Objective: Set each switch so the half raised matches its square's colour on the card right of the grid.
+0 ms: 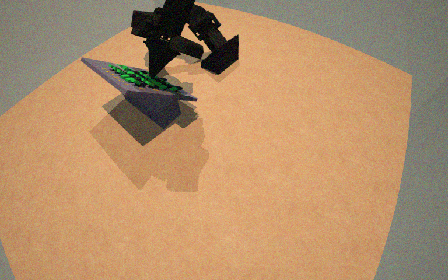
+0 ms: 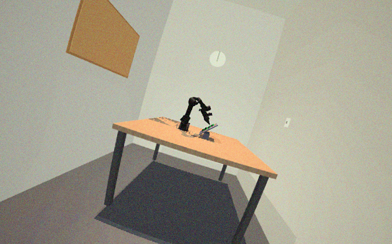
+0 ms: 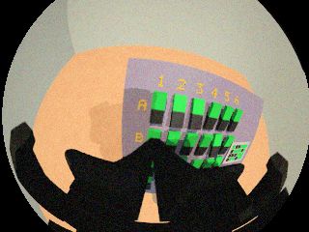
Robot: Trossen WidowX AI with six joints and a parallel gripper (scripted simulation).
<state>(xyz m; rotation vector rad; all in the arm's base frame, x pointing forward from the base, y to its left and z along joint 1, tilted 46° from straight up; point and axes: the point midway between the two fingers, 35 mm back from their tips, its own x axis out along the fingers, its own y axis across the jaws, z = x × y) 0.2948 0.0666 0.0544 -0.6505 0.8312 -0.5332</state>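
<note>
On panel (image 1: pixel 98 66): one closed hand (image 1: pixel 153 74) over switches (image 1: pixel 132 74)

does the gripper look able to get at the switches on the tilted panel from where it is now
Probably yes. The shut gripper hangs right over the switch grid on the tilted panel, tip pointing down at the rockers, and nothing shows between them in the top or wrist view.
</note>
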